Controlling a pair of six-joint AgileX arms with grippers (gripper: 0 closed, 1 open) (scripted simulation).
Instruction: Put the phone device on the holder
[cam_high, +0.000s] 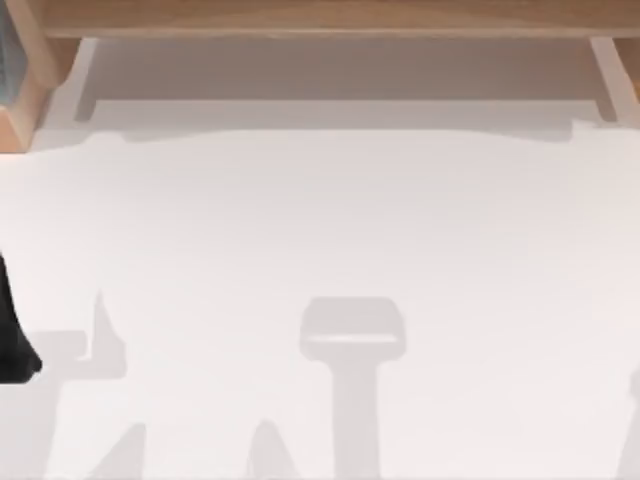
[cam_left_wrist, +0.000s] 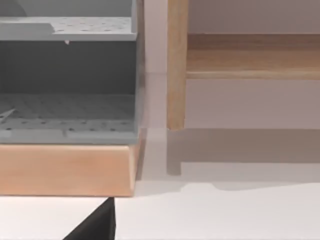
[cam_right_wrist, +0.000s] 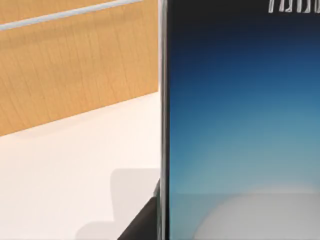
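A rendered workbench setting: a plain white table (cam_high: 330, 230) edged at the top of the frame by a wooden frame (cam_high: 320, 18), with grey perforated shelves (cam_left_wrist: 67, 107) at upper left.

Overhead table (cam_high: 330, 220) view; wrist close-ups

The table (cam_high: 330, 220) is plain white. The phone device (cam_right_wrist: 240, 125) glows blue fading to white, with a silver edge. The shelf (cam_left_wrist: 65, 85) is grey, dotted with holes, framed in tan wood.
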